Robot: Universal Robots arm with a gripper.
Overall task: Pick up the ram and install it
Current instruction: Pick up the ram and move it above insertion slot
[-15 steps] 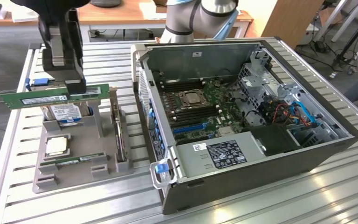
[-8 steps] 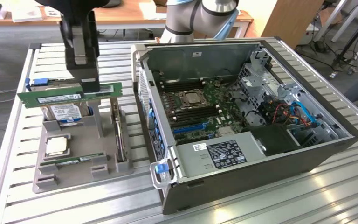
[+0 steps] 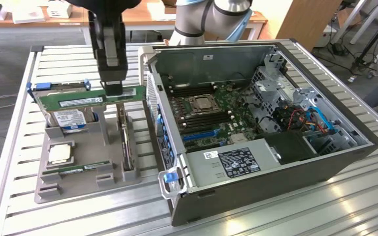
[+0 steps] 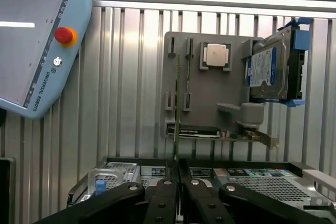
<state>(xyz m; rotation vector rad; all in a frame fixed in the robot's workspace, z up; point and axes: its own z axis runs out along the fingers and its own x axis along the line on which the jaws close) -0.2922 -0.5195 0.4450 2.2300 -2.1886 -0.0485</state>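
The table (image 3: 346, 206) is seen as ribbed shiny metal, the holder (image 3: 77, 187) as matt plastic, the ram (image 3: 71, 101) glossy.

Long green ram (image 3: 71, 102), white label, dark chips, level, on edge, held in the air.

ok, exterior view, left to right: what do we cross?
Grey parts holder, with the ram above it in the gripper, jaws shut on it → case's blue latch → processor socket → blue cables.
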